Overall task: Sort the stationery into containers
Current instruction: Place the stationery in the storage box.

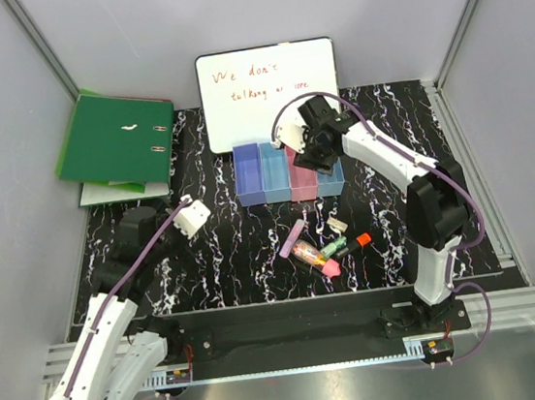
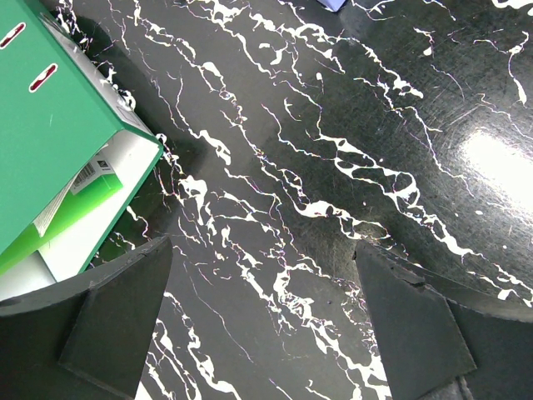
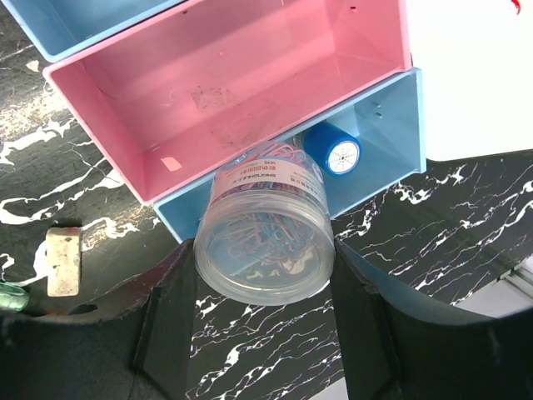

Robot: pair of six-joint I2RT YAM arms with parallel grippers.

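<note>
A green ring binder (image 1: 116, 140) lies on the far left corner of the black marbled tabletop (image 1: 225, 254). A whiteboard (image 1: 268, 88) with red writing stands at the far edge.

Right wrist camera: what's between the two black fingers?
A clear round plastic tub of coloured paper clips, pinched between the right gripper's fingers over the end light blue bin. The right wrist view shows it.
</note>
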